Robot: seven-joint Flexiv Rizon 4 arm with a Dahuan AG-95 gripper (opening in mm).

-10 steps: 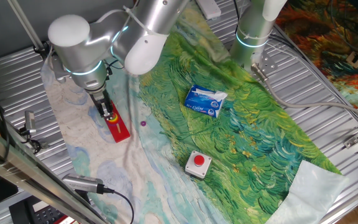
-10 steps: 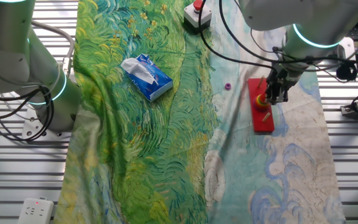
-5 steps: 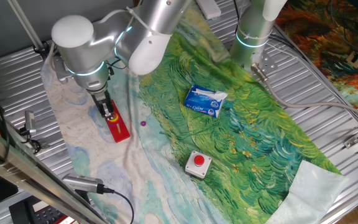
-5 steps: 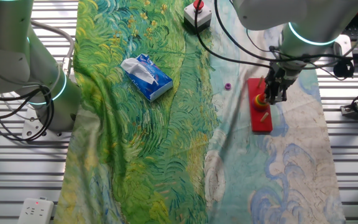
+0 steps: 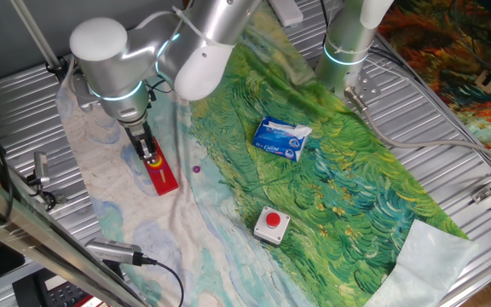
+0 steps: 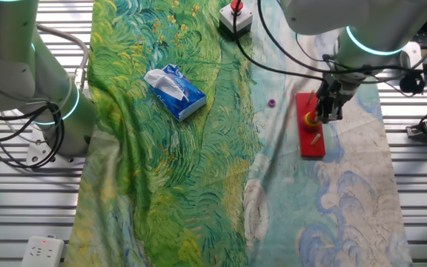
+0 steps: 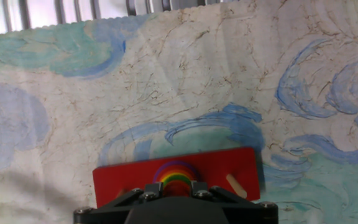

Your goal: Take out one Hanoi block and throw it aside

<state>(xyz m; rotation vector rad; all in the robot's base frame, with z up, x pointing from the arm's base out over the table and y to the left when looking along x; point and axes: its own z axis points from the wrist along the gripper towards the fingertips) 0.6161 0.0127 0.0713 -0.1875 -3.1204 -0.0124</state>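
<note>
The red base board (image 5: 164, 176) lies on the pale part of the cloth, and also shows in the other fixed view (image 6: 311, 141) and the hand view (image 7: 120, 179). A stack of rainbow-ringed discs sits on it, with the small red Hanoi block (image 7: 174, 184) at its centre on top. My gripper (image 7: 174, 188) stands straight down over the stack, its fingers pressed against both sides of the red block. It also shows in one fixed view (image 5: 150, 156) and the other fixed view (image 6: 319, 116). A bare wooden peg (image 7: 235, 185) stands beside the stack.
A tiny purple piece (image 5: 197, 169) lies on the cloth near the board. A blue tissue pack (image 5: 281, 138) lies on the green cloth. A white box with a red button (image 5: 272, 223) sits nearer the front. A second arm's base (image 5: 345, 51) stands at the back.
The arm has shifted only slightly over the board. The gripper stays down at the disc stack; nothing has been lifted.
</note>
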